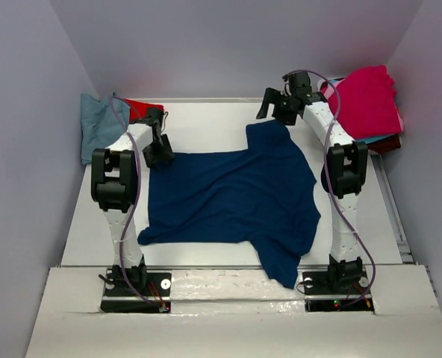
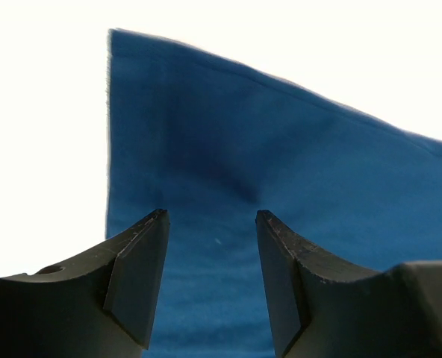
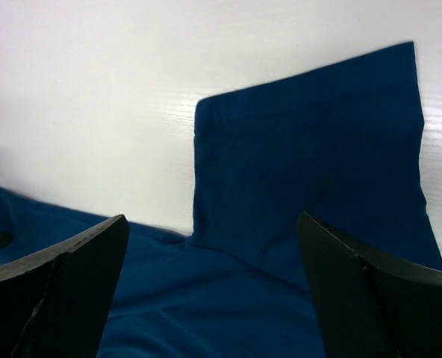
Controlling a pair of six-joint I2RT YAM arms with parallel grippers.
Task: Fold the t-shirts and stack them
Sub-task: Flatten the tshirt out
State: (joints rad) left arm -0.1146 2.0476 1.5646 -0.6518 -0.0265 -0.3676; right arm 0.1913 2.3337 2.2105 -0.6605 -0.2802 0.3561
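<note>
A navy t-shirt lies spread flat on the white table, one sleeve pointing to the back and the other hanging over the near edge. No print shows on it. My left gripper hovers at its back-left corner, jaws open, with the navy cloth beneath and nothing between the fingers. My right gripper is above the back sleeve, jaws wide open and empty.
A magenta t-shirt tops a pile at the back right, with other colours showing under it. A blue-grey t-shirt and a red one lie at the back left. Grey walls close in the table on three sides.
</note>
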